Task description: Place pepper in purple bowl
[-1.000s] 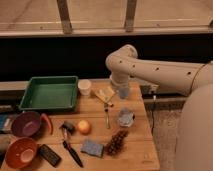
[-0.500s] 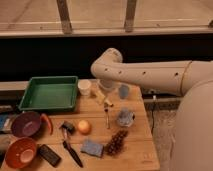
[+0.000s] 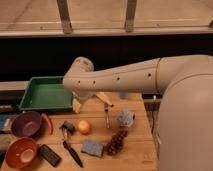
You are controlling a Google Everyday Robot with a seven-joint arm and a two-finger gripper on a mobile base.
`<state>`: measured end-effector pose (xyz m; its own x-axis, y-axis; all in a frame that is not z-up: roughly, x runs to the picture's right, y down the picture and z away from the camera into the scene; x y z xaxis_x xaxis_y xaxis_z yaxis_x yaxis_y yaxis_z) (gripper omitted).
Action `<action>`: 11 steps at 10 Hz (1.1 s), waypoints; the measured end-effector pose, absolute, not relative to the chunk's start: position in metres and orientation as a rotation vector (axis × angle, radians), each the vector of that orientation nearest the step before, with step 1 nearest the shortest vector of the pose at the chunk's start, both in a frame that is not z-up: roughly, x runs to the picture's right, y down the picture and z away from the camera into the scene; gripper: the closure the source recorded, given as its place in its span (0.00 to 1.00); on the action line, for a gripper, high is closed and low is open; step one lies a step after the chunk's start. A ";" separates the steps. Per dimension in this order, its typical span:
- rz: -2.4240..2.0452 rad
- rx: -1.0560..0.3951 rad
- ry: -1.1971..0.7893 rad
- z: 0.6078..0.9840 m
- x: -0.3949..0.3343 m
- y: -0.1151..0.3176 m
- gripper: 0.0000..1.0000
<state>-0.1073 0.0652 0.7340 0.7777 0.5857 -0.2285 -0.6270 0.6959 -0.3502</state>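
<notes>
**Entry: counter scene, approach stage**

- **Claw** [image 3: 84, 99]: hangs under the wrist of the white arm [image 3: 125, 80], over the back of the counter [image 3: 137, 152] by the near right corner of the green tray [image 3: 45, 92]. It is mostly tucked under the arm. Its fingers are spread and hold nothing.
- **Change noted:** over the last second the arm has swung from the middle of the counter toward 9 o'clock. The wrist now covers what stood behind it beside the tray. Everything on the counter has stayed where it was.
- **Pepper** [image 3: 47, 123]: red and curved, lying on the counter at 3 o'clock of the purple bowl. It is right against the rim or just beside it; which one cannot be told. It is untouched and sits at about 8 o'clock from the claw, a little apart from it.
- **Purple bowl** [image 3: 25, 124]: upright at the left edge of the counter, nothing visible inside.
- **Other holdings:**
  - orange-brown bowl [image 3: 20, 151], at 6 o'clock of the purple one
  - round orange fruit [image 3: 84, 126], at 3 o'clock of the pepper
  - black-handled brush [image 3: 70, 145]
  - dark flat block [image 3: 50, 155]
  - blue sponge [image 3: 92, 147]
  - dark cone-like cluster [image 3: 116, 142]
  - grey-blue cup [image 3: 125, 118]
  - slim utensil [image 3: 106, 116]
- **Assessment:** the swing brings the claw nearer the pepper, so this looks like the reach before the pick. The grasp and the placing are both still to do. The remaining move would be a descent toward 8 o'clock. The bowl rim sits close on the pepper's 9 o'clock side, leaving little room for a finger there.
</notes>
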 end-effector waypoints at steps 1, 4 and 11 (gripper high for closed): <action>0.678 -0.426 0.101 0.734 -0.107 0.065 0.20; 0.679 -0.427 0.101 0.734 -0.107 0.064 0.20; 0.522 -0.529 0.041 0.734 -0.179 0.125 0.20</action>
